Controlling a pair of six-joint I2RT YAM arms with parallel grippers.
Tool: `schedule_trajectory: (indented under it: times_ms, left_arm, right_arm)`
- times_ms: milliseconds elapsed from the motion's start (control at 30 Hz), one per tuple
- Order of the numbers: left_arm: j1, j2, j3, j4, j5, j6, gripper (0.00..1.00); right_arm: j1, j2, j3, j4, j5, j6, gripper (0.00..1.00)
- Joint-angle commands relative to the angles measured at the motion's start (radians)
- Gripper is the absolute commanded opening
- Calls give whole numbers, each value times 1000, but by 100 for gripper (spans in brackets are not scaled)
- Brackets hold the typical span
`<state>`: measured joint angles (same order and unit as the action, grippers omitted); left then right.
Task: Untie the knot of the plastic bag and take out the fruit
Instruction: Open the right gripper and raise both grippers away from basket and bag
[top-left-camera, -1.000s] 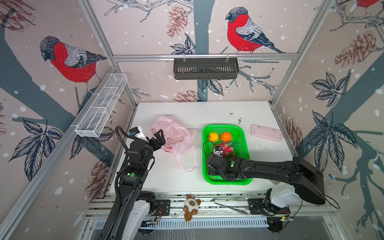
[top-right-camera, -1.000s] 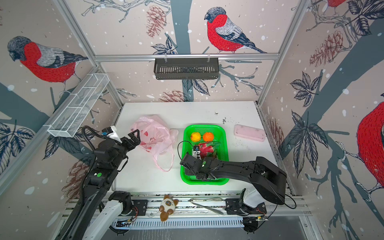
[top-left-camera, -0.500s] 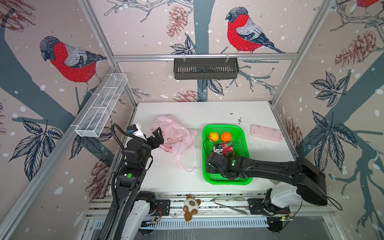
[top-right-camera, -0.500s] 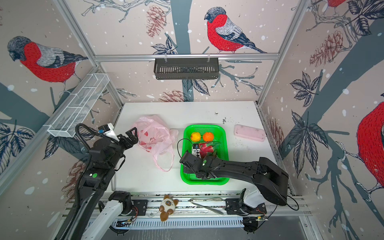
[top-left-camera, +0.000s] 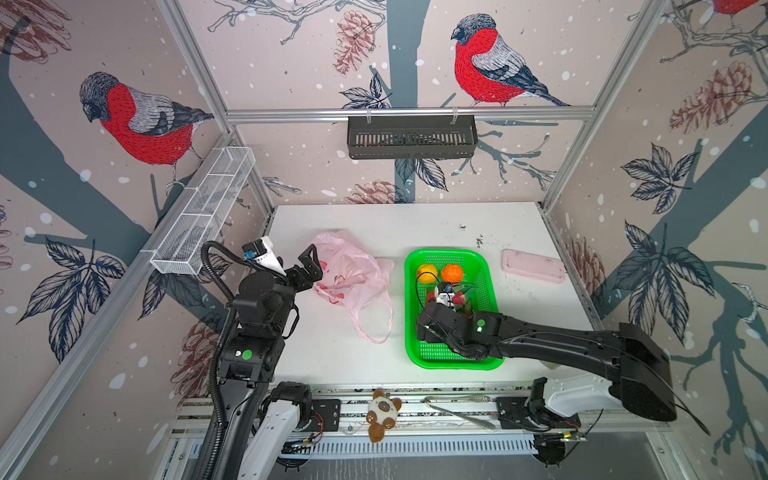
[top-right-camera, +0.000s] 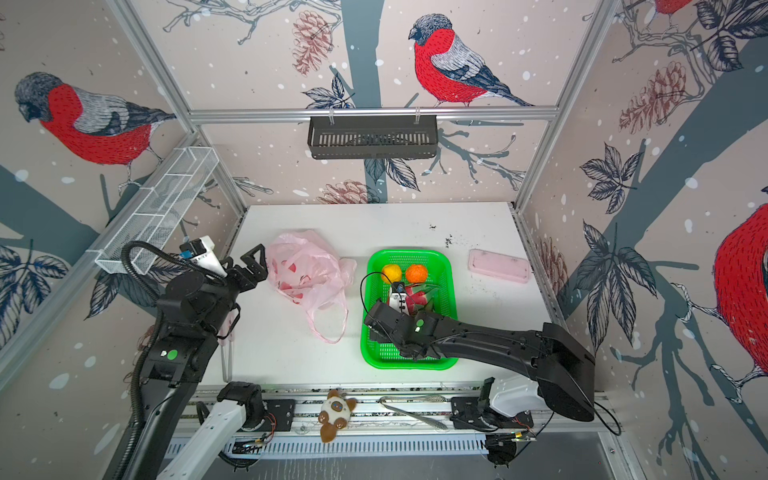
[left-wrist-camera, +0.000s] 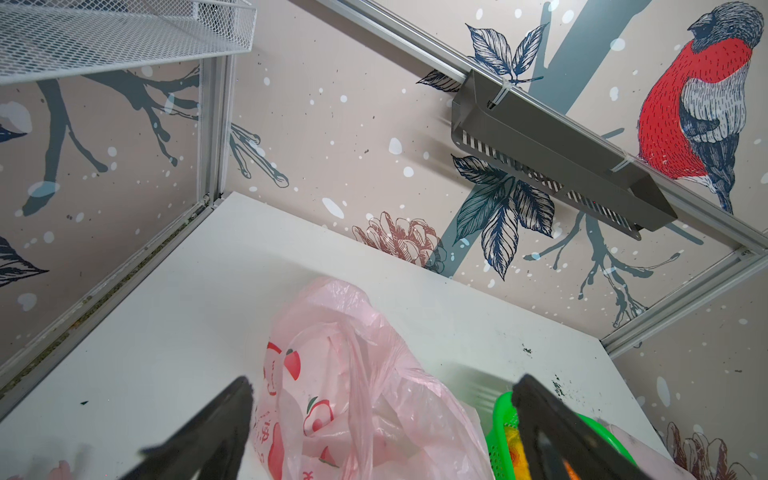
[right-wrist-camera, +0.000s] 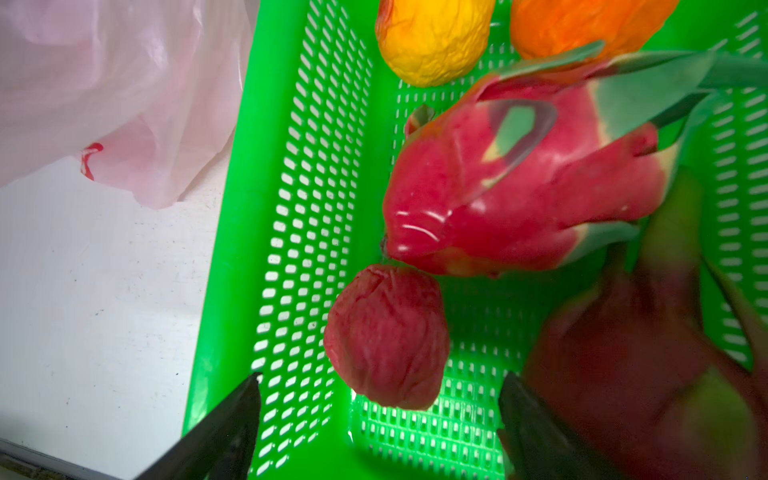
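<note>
Fruit (right-wrist-camera: 498, 199) lies in green basket (right-wrist-camera: 291, 166); right gripper (right-wrist-camera: 379, 378) and left gripper (left-wrist-camera: 383, 379) gape empty, so lift the right one straight up.

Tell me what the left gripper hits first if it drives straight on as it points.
The plastic bag: in the left wrist view it lies dead ahead of the open left gripper. Depth is unclear, so it might only brush the bag's crumpled top.

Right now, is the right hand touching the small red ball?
Apart. The right wrist view shows green basket mesh between the small red ball and both open fingers of the right hand.
</note>
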<state>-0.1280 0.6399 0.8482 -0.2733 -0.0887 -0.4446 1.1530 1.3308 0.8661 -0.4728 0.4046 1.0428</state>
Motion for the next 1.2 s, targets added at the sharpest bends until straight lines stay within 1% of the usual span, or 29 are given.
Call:
schedule_trajectory:
  times_ms: [0, 100, 200, 267, 367, 467, 633, 767, 867, 1000, 1100, 1167]
  left_arm:
    - [1, 39, 41, 43, 35, 20, 97]
    - [-1, 102, 75, 85, 104, 5, 97]
    - [-21, 166, 80, 140, 139, -9, 97]
    - [-67, 221, 85, 164, 123, -2, 97]
    - [-146, 298, 91, 207, 69, 29, 97]
    - [-148, 364, 64, 273, 78, 24, 97]
    - [-147, 427, -1, 362, 35, 42, 97]
    - [-148, 421, -82, 423, -63, 69, 97]
    - [-148, 414, -131, 460, -124, 102, 97]
    - [-145, 427, -171, 483, -167, 178, 98]
    - [-126, 438, -213, 511, -211, 190, 98]
    - [-96, 439, -254, 545, -213, 193, 98]
  right_arm:
    - [-10, -53, -6, -44, 94, -2, 92]
    - [-39, -132, -35, -46, 139, -14, 94]
    - [-84, -213, -73, -10, 171, -70, 95]
    - [-135, -263, -86, 25, 168, -133, 96]
    - [-221, -323, -95, 60, 164, -225, 97]
    - [-314, -379, -106, 118, 145, -310, 98]
    - [-460, -444, -145, 237, 80, -452, 100]
    - [-559, -450, -165, 310, 61, -547, 99]
    - [-636, -440, -178, 346, 72, -566, 99]
    - [-740, -417, -212, 429, 55, -583, 100]
    - [-814, -381, -226, 480, 21, -584, 99]
    - [-858, -348, -225, 501, 14, -576, 99]
